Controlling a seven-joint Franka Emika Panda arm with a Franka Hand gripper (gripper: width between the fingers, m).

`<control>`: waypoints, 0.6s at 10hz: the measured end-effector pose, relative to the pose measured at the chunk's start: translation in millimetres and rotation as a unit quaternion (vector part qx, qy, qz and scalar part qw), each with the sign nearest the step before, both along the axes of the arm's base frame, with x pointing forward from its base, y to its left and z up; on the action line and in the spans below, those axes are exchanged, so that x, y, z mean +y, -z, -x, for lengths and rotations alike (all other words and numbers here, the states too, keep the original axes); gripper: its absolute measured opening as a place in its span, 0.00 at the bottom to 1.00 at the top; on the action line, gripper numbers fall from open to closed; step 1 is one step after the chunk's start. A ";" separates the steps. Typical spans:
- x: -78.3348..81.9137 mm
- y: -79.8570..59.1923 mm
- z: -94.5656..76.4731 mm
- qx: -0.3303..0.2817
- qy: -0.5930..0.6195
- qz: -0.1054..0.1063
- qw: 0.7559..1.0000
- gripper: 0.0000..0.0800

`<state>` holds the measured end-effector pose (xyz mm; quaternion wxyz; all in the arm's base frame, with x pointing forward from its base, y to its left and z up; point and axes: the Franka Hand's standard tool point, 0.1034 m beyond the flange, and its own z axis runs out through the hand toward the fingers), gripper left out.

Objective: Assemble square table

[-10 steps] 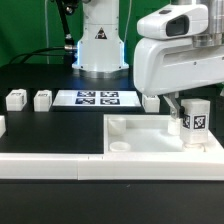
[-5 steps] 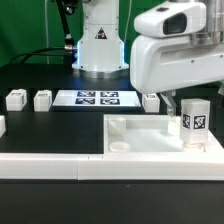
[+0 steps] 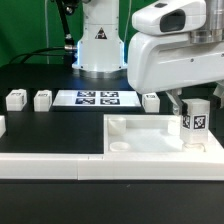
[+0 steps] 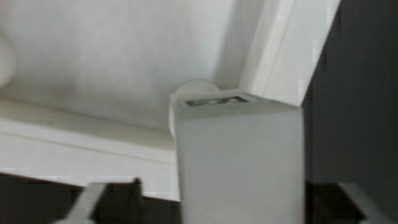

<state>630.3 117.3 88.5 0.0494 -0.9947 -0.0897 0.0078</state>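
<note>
In the exterior view, the white plastic square tray-like table top [image 3: 140, 133] with its raised rim lies on the black worktop [image 3: 50, 125], toward the exterior view's right. A white block-shaped table leg [image 3: 196, 123] with a black-and-white tag on its face stands upright inside the top, near the top's right end as this view shows it. The arm's bulky white wrist housing hangs above the leg, and the pincer [image 3: 188, 104] reaches down around the leg's upper end; from here I cannot tell how wide it stands. Three more small white tagged leg blocks [image 3: 42, 99] sit on the worktop, two well to the exterior view's left and one just behind the top. Between them lies the thin flat white marker board [image 3: 97, 98]. A long white border rail [image 3: 50, 164] runs along the front, touching the top's near edge.

In the wrist view, the leg [image 4: 240, 160] fills the middle, its tagged end close to a corner of the table top's rim [image 4: 285, 50]. One pale fingertip [image 4: 103, 200] shows beside the leg with a dark gap between them, so the pincer [image 4: 222, 205] is part open, straddling the leg without clamping it. The other finger shows on the leg's other side.
</note>
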 end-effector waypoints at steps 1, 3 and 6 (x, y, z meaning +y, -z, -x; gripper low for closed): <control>-0.9 0.1 -0.1 0.002 0.023 0.001 1.000 0.36; -1.1 0.3 -0.1 0.009 0.097 0.003 0.995 0.36; -1.8 1.3 -2.5 0.020 0.194 0.005 0.981 0.36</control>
